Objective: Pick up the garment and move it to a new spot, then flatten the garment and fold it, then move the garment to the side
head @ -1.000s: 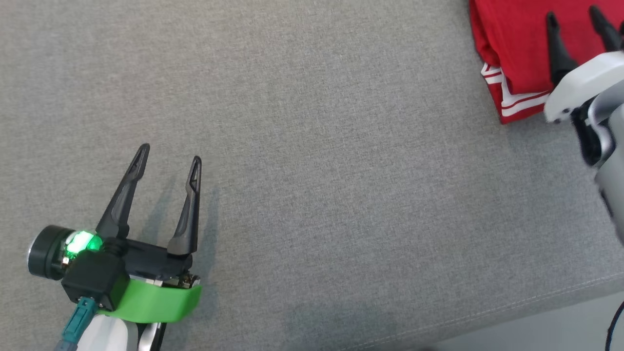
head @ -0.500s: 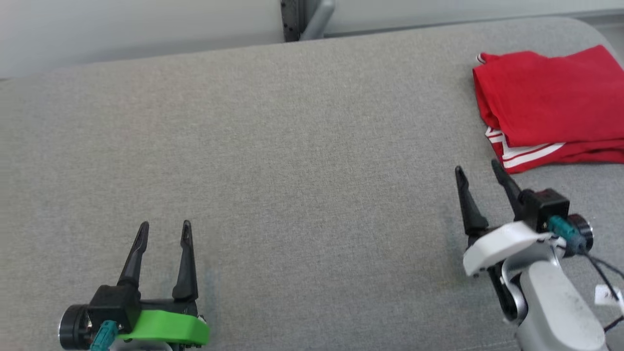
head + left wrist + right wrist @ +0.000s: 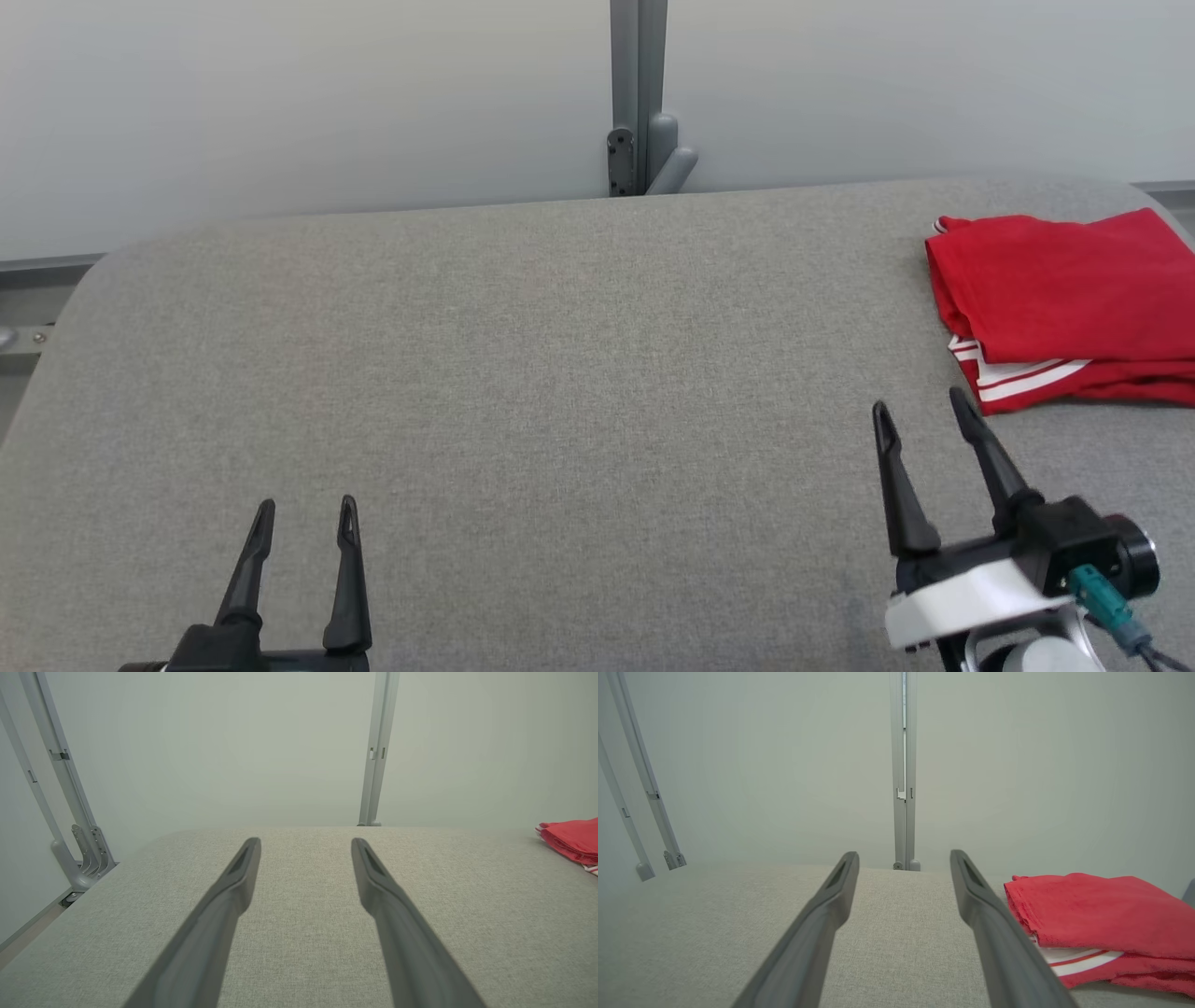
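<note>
The right gripper (image 3: 920,403) has backed off the folded garment (image 3: 1064,299) at two o'clock on the table (image 3: 560,373), its fingers (image 3: 898,485) and the left gripper's (image 3: 306,504) spread empty: job seemingly done.

The table (image 3: 560,373) is wide open from the left through the middle, tbh. Only the folded garment (image 3: 1064,299) sits far right, plus a post (image 3: 637,93) behind the far edge.

garment (image 3: 1064,299): on table (image 3: 560,373), far right corner
left gripper (image 3: 306,504): near left of table
right gripper (image 3: 920,401): near right, on near side of garment, apart
post (image 3: 638,93): behind table's far edge, middle
</note>
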`<state>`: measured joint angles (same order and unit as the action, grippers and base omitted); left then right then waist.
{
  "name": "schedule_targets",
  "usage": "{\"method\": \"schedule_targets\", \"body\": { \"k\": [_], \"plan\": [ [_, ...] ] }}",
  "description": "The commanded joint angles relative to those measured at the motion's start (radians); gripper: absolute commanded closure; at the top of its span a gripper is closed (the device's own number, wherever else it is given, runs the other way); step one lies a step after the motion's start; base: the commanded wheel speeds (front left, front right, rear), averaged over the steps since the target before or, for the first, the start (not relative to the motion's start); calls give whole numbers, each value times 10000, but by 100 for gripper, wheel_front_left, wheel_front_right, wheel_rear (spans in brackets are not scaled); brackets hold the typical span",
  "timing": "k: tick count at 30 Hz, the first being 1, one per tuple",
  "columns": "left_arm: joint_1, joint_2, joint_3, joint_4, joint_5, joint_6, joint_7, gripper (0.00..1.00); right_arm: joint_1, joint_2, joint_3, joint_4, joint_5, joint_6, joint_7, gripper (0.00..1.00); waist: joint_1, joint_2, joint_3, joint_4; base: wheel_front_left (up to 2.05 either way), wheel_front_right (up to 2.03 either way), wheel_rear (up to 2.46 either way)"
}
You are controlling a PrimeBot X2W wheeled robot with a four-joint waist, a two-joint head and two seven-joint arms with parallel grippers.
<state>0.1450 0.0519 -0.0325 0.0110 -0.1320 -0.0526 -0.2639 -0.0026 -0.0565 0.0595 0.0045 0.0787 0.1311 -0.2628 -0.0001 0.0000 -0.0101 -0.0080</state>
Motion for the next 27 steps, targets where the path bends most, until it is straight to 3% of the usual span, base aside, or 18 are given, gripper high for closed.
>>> {"method": "schedule_targets", "body": {
  "k": [1,9,24,25,27],
  "plan": [
    [203,-8,-50,11,91,-45,5,0,404,24,63,-21,-185,-9,-23,0,1,0,-345,175,0,0,0],
    [581,-9,-207,259,139,107,5,0,1367,50,251,374,-132,-9,-23,0,1,0,-708,135,0,0,0],
    [647,-10,-251,480,-85,77,5,0,1521,55,257,507,150,-9,-23,0,1,0,-751,139,0,0,0],
    [542,-8,-266,491,-36,86,0,100,1420,59,275,493,109,2,0,100,1,0,-751,139,0,0,0],
    [550,-12,-280,694,-43,85,2,100,1449,65,296,654,116,2,6,100,1,0,-751,140,0,0,0]
  ]
}}
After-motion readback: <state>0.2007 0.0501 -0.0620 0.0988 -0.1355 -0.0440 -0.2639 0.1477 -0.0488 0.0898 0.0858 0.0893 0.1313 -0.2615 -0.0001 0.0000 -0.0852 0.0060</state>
